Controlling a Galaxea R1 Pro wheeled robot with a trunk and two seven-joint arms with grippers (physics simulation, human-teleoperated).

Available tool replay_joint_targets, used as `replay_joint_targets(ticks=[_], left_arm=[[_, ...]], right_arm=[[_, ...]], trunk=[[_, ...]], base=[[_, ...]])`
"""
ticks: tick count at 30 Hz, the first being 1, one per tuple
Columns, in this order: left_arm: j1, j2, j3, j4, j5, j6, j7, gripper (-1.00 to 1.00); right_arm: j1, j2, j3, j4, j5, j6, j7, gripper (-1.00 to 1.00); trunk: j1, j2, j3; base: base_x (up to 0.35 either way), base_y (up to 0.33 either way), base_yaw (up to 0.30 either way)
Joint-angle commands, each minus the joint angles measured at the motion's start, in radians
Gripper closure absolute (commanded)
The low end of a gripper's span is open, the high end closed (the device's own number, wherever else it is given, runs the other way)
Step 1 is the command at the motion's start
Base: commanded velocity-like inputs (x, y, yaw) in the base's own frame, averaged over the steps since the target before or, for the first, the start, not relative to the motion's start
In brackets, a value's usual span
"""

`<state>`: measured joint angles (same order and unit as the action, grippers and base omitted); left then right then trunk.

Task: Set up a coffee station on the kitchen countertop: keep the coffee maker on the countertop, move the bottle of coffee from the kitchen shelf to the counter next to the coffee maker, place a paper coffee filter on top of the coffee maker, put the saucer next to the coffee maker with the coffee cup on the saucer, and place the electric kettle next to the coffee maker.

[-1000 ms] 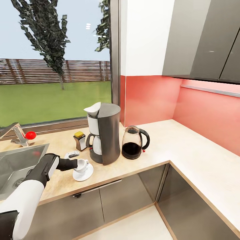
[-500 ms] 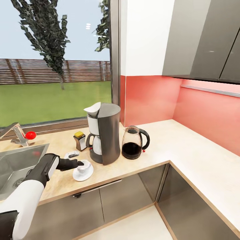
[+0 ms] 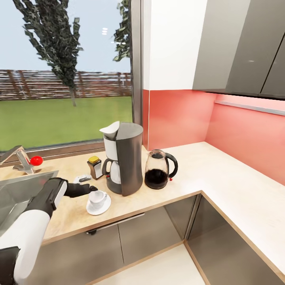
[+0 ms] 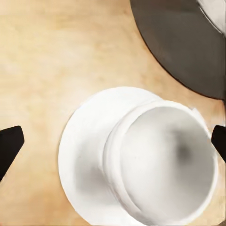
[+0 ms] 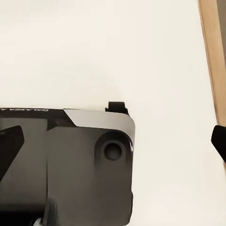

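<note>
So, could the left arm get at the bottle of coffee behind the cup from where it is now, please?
Probably yes. The left gripper hangs open just above the coffee cup, and the bottle of coffee stands close behind on the countertop. The coffee maker beside it leaves little room on that side.

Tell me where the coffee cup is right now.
In the head view, the coffee cup stands upright on the saucer, on the countertop, left of the coffee maker.

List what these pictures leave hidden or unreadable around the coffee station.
- Small flat item in the head view: partly behind the left pincer, too small to identify.
- Cup handle in the left wrist view: cut off by the frame edge.
- Jar contents in the head view: too small to tell.
- Right pincer: its fingertips sit at the right wrist view's edges, so their full shape is cut off.
</note>
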<state>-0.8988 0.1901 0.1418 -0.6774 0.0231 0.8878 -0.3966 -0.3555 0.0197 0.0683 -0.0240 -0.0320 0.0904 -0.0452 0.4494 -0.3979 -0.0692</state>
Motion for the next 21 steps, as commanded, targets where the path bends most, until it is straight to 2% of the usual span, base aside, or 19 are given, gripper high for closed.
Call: replay_joint_targets(ticks=[1,6,9,14,21], left_arm=[[-0.006,0.000,0.008,-0.012,0.001,0.007,-0.001,-1.00],[-0.009,0.000,0.048,-0.071,0.001,0.007,-0.002,-1.00],[-0.006,0.001,0.058,-0.084,0.000,0.004,-0.003,-1.00],[-0.004,0.002,0.061,-0.090,0.000,-0.002,-0.005,-1.00],[-0.003,0.000,0.062,-0.098,-0.001,-0.025,0.003,-1.00]], right_arm=[[0.000,0.000,0.007,-0.002,-0.004,0.006,-0.004,-1.00],[0.000,0.001,0.007,-0.002,-0.005,0.006,-0.004,-1.00],[0.000,0.000,0.007,-0.003,-0.006,0.006,-0.004,-1.00],[0.000,0.001,0.007,-0.004,-0.007,0.006,-0.003,-1.00],[0.000,0.002,0.008,-0.004,-0.006,0.006,-0.004,-1.00]], trunk=[[0.001,-0.002,-0.002],[0.001,-0.002,-0.002],[0.001,-0.002,-0.002],[0.001,-0.002,-0.002],[0.001,-0.002,-0.002]], base=[[0.000,0.000,0.000],[0.000,0.000,0.000],[-0.100,0.000,0.000],[-0.277,-0.001,0.016],[-0.299,-0.119,0.216]])
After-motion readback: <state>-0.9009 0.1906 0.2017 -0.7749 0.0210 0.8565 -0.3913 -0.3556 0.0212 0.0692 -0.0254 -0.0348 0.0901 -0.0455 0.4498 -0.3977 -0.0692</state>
